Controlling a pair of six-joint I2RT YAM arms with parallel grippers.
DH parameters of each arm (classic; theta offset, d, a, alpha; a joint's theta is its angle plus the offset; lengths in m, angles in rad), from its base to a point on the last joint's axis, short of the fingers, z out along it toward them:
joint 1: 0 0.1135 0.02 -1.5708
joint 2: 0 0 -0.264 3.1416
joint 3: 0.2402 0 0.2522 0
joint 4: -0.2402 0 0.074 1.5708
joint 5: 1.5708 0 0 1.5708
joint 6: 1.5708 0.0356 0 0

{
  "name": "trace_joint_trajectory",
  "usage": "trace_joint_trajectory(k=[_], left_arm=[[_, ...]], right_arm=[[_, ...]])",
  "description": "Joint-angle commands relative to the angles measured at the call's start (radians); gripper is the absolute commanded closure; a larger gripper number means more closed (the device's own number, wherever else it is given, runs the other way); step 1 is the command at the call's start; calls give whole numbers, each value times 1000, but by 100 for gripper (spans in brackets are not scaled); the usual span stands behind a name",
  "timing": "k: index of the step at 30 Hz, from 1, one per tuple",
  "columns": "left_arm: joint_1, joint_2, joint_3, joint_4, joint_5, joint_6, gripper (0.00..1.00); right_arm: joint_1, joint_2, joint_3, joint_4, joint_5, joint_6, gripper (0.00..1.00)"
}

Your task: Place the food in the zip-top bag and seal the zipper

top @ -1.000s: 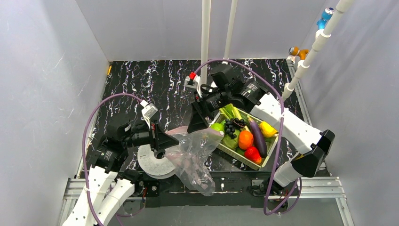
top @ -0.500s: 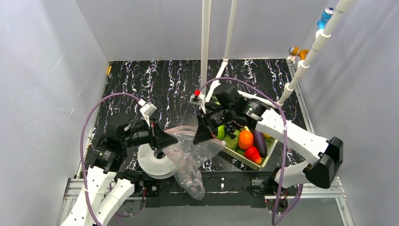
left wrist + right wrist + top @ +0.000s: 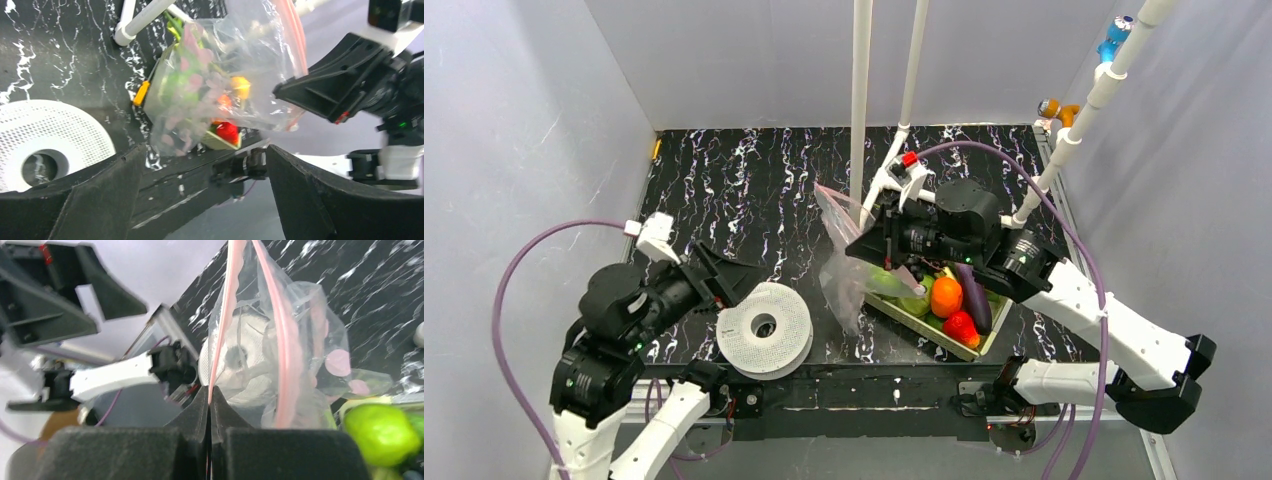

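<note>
The left gripper (image 3: 206, 150) holds its two black wedge fingers wide apart at 7 and 5 o'clock, with nothing between them. At centre hangs a clear crinkly plastic bag with pink spots (image 3: 200, 85), its pinkish closure strip (image 3: 295, 35) at 1 o'clock. The black right gripper (image 3: 280, 92) meets the bag's edge at 3 o'clock. A white perforated round spool (image 3: 45, 130) lies at 9 o'clock.

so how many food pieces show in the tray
4: orange in the middle, red piece at the near end, purple eggplant right of the orange, green piece left of it. More may hide under the right arm and zip-top bag.
</note>
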Motion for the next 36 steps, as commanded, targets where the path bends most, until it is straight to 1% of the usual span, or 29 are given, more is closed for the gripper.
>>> trace_joint_trajectory(k=[1,4,7,12,16,19,23,25,27,30,31,33,36], left_arm=[[0,-23,4,-46,-44,-233,14],[1,-27,-58,-5,8,-290,15],[0,-31,-121,13,35,-305,17],[1,-83,-228,46,51,-315,22],[1,-134,-268,63,16,-312,22],[1,-140,-272,60,-31,-326,22],[0,-105,-279,71,-47,-369,31],[0,-75,-273,81,-43,-372,33],[0,-55,-264,91,-41,-361,33],[0,-53,-282,124,-40,-339,21],[0,-56,-296,135,-41,-333,20],[0,-64,-325,149,-43,-333,20],[0,-80,-381,185,-29,-359,28]], right_arm=[[149,62,85,59,361,-166,99],[206,124,67,117,430,-258,99],[241,175,1,216,448,-297,99],[296,262,-50,276,428,-277,99],[311,304,-64,300,415,-252,99],[315,311,-66,310,407,-231,99],[318,315,-70,331,398,-217,99],[321,321,-62,331,392,-213,99],[326,330,-58,331,382,-210,99],[336,338,-69,335,397,-204,99],[337,337,-76,337,401,-197,99],[342,335,-88,345,404,-182,99],[354,343,-84,346,412,-182,99]])
